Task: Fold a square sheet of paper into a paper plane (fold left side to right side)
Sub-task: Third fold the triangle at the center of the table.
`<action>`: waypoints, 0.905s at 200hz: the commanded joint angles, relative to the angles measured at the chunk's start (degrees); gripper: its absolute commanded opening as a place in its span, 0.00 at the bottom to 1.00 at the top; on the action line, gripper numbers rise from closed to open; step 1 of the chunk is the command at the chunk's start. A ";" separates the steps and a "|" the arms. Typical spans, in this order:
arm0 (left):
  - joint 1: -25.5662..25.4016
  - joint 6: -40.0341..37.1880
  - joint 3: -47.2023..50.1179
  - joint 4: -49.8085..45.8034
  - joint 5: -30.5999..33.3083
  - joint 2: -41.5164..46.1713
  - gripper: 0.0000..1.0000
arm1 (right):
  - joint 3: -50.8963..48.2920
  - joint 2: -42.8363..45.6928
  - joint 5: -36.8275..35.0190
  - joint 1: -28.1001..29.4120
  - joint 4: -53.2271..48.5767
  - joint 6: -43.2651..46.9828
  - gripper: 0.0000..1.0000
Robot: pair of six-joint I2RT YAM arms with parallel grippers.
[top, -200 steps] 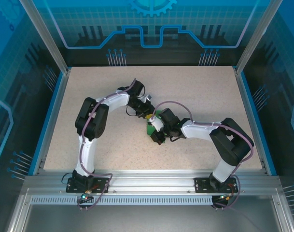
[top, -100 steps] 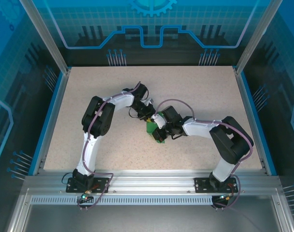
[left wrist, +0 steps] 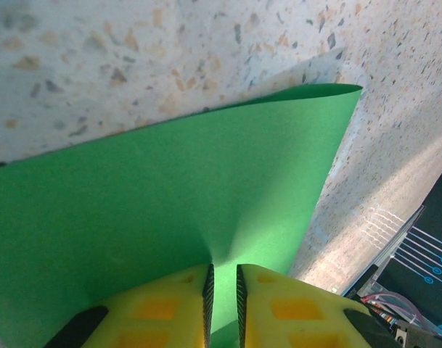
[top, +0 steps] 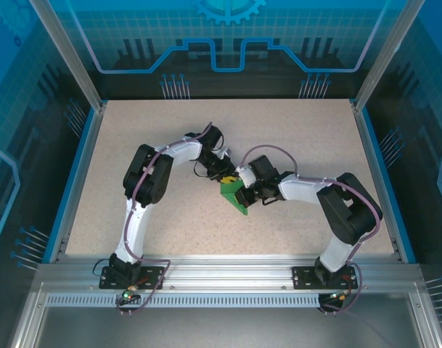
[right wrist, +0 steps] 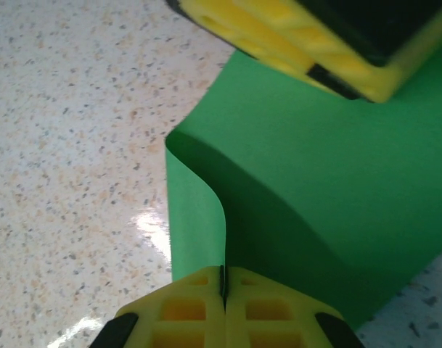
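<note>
A pinch and a press hold the job together. The right gripper (right wrist: 223,279) has its jaws pressed tight on one edge of the green paper (right wrist: 300,196), and from that seam the sheet rises and bends over in a soft, uncreased curl. The left gripper (left wrist: 224,279) presses the sheet down with its jaws slightly apart, with a small pucker running out from the tips. The paper lies partly lifted near the middle of the table (top: 293,138), between the two wrists, which stand very close together. Pulling the grippers apart would likely tear the thin sheet or slip it out of the pinch. Pushing the curl down off-line would set a crooked crease, with edges that miss each other. With so little room, the yellow jaws may also knock together.
</note>
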State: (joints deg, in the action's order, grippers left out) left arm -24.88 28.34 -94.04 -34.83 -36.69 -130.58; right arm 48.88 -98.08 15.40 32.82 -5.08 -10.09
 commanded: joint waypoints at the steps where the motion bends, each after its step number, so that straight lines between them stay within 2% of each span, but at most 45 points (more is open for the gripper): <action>1: -0.83 -0.78 -0.09 -2.56 2.47 -3.10 0.19 | 1.20 -1.47 -1.64 -1.24 -0.95 -1.73 0.00; 67: -0.95 -0.74 0.08 -2.52 2.49 -3.18 0.19 | 2.75 -2.28 -3.17 -1.75 -1.26 -2.82 0.00; 181: -0.96 -0.80 0.45 -2.44 2.50 -3.05 0.19 | -0.93 -0.27 2.47 -1.78 0.60 -1.51 0.00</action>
State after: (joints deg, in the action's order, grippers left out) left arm -24.93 28.34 -94.04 -34.81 -36.69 -130.58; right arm 49.41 -99.74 15.66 31.73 -4.91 -12.01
